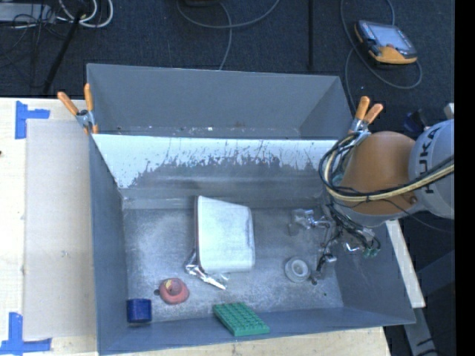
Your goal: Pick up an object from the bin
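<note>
My gripper (312,243) hangs low at the right side of the bin, under the arm's orange cover. Its fingers stand apart, one fingertip (303,218) toward the back and one (320,268) toward the front, with nothing between them. A small grey ring (297,270) lies flat on the floor just left of the front fingertip, close to it; whether they touch I cannot tell. A white rectangular pack (224,233) lies in the middle of the bin, well left of the gripper.
A green studded plate (240,320) lies at the front wall. A red and pink round piece (174,291) and a blue cube (138,311) sit in the front left corner. The arm comes in over the right rim.
</note>
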You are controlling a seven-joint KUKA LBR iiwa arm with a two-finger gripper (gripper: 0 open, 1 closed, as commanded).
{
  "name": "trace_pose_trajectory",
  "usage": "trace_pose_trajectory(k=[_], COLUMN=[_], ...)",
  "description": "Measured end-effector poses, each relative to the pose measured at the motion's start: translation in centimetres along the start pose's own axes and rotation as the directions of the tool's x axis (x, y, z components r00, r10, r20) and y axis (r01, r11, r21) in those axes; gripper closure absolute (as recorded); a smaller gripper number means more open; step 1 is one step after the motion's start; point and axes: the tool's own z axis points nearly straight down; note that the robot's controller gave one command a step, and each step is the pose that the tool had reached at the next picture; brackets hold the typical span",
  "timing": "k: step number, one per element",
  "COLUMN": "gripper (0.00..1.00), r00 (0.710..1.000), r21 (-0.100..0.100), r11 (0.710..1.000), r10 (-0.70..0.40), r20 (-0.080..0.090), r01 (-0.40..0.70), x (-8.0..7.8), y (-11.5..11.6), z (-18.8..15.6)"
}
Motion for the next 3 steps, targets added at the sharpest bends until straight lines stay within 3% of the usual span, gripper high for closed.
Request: trace_pose_trajectory(k=[1,2,3], gripper=[0.0,1.0,1.0], r00=[0.986,0.986,0.986], r21=[-0.006,-0.004,0.0], r11=[0.986,0.986,0.986], r10=[-0.168,-0.166,-0.167], r20=[-0.007,-0.005,0.002], r01=[0.168,0.166,0.167], x=[2.6,2.5,2.8], y=[2.2,2.1,3.1], z=[0.1,0.0,-10.0])
